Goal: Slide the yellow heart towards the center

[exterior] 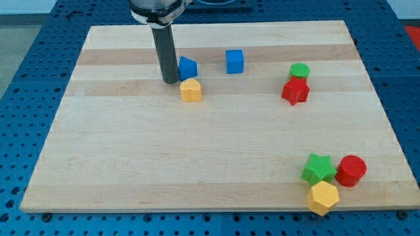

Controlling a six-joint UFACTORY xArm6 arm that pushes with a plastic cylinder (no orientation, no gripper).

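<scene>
The yellow heart [191, 90] lies on the wooden board [210, 151], left of the middle and toward the view's top. My tip [170, 80] stands just to the heart's upper left, a small gap away. A blue triangular block [188, 67] sits directly right of the rod, just above the heart. The rod is dark and upright.
A blue cube [235, 61] sits right of the triangular block. A green cylinder [299, 71] touches a red star [295, 91] at the right. At the bottom right a green star [318, 168], a red cylinder [351, 170] and a yellow hexagon [323, 196] cluster near the board's edge.
</scene>
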